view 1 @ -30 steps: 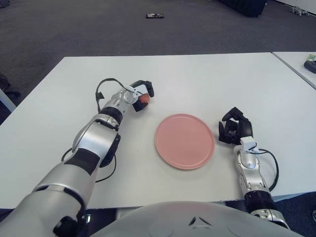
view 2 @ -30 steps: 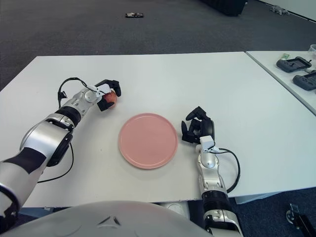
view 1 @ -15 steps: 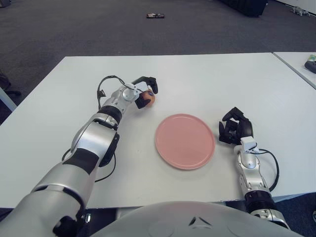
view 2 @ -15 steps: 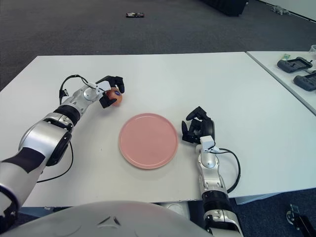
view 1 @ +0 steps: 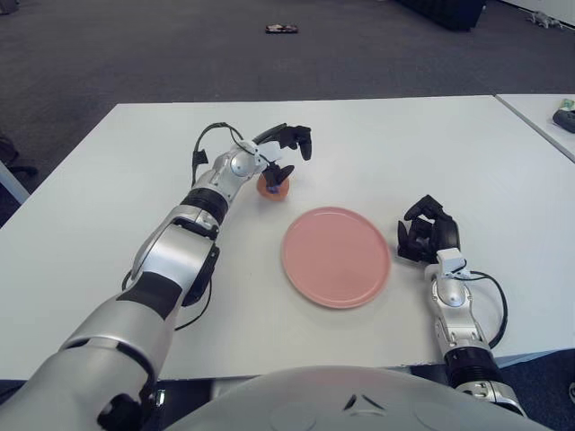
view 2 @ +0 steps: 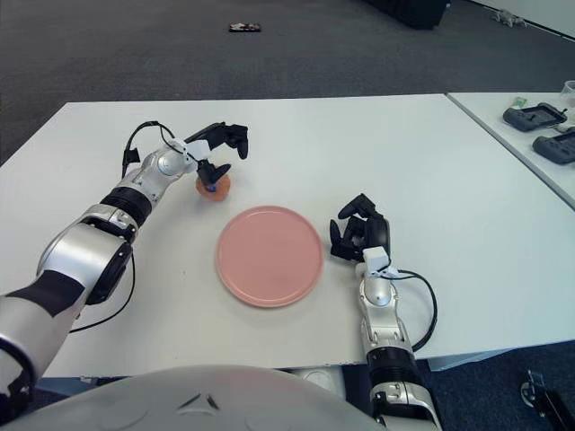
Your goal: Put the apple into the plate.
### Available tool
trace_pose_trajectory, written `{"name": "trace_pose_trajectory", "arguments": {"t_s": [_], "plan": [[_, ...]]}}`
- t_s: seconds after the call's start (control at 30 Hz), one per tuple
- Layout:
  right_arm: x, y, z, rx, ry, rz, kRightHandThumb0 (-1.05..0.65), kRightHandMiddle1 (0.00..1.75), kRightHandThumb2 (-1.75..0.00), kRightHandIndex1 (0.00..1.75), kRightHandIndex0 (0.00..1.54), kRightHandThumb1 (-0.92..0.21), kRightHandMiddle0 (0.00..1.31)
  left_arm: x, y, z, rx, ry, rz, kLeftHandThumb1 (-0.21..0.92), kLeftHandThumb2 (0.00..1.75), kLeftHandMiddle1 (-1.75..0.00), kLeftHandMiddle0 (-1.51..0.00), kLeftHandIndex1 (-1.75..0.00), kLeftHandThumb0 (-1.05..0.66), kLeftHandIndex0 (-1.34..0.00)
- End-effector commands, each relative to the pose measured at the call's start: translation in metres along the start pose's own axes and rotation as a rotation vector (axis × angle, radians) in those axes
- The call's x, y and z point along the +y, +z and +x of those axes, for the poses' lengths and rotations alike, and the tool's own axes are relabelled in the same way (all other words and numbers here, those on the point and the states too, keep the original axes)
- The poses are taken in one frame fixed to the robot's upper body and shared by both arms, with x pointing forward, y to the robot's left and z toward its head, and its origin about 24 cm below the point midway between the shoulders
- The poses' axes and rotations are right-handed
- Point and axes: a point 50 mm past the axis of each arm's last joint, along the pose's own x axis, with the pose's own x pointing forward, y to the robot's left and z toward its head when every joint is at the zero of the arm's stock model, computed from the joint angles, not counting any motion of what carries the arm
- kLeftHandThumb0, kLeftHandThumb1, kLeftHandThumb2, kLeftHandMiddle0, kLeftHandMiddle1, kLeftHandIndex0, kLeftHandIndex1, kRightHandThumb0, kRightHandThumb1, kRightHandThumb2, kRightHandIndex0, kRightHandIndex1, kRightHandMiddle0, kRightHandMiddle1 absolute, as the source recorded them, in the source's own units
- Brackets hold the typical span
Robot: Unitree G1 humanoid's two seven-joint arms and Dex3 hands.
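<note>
Both head views look forward and down, sharing the white table (view 1: 377, 144) from slightly offset spots.

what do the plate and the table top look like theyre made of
The plate looks like matte plastic or melamine: one flat pink colour, no glaze shine, thin low rim. It could be ceramic; the look leaves that open. The table top looks like white laminate board: smooth, even, slightly satin, with a thin straight edge. The left hand shows over the apple; the right hand is right of the plate.
</note>
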Motion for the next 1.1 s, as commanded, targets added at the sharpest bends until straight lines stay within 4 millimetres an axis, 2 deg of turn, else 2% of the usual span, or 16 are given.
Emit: {"name": "trace_pose_trajectory", "arguments": {"t_s": [0.0, 0.33, 0.6, 0.7, 0.87, 0.93, 1.07], "plan": [[0.0, -0.013, -0.008, 0.08, 0.01, -0.028, -0.47, 1.75, -1.28, 1.75, 1.08, -0.35, 0.58, -0.005, 0.003, -0.004, -0.047, -0.021, 0.004, -0.11, 1.74, -1.6, -0.98, -1.75, 0.0, -0.7], [-0.001, -0.016, -0.009, 0.102, 0.011, -0.027, -0.46, 1.75, -1.27, 1.75, 1.08, -0.36, 0.58, -0.012, 0.03, -0.013, -0.223, -0.055, 0.022, -0.11, 1.75, -1.59, -0.98, -1.75, 0.0, -0.71], [0.0, -0.015, -0.009, 0.097, 0.009, -0.022, -0.46, 1.75, -1.25, 1.75, 1.07, -0.38, 0.56, -0.021, 0.04, -0.019, -0.303, -0.134, 0.03, -0.11, 1.75, -1.59, -0.98, -1.75, 0.0, -0.71], [0.001, -0.015, -0.009, 0.093, 0.008, -0.018, -0.46, 1.75, -1.25, 1.75, 1.07, -0.38, 0.56, -0.024, 0.039, -0.021, -0.303, -0.144, 0.051, -0.11, 1.75, -1.59, -0.98, -1.75, 0.0, -0.71], [0.002, -0.014, -0.008, 0.092, 0.007, -0.015, -0.46, 1.75, -1.25, 1.75, 1.07, -0.38, 0.56, -0.025, 0.026, -0.019, -0.228, -0.137, 0.142, -0.09, 1.73, -1.6, -0.96, -1.75, 0.0, -0.7], [0.002, -0.014, -0.008, 0.093, 0.007, -0.012, -0.46, 1.75, -1.25, 1.75, 1.06, -0.38, 0.56, -0.02, 0.018, -0.017, -0.171, -0.138, 0.219, -0.08, 1.74, -1.69, -0.92, -1.74, 0.0, -0.69], [0.002, -0.015, -0.008, 0.095, 0.005, -0.01, -0.46, 1.75, -1.25, 1.75, 1.06, -0.38, 0.56, -0.012, 0.01, -0.016, -0.1, -0.162, 0.335, 0.05, 1.6, -1.73, -0.82, -1.67, 0.0, -0.61]]}}
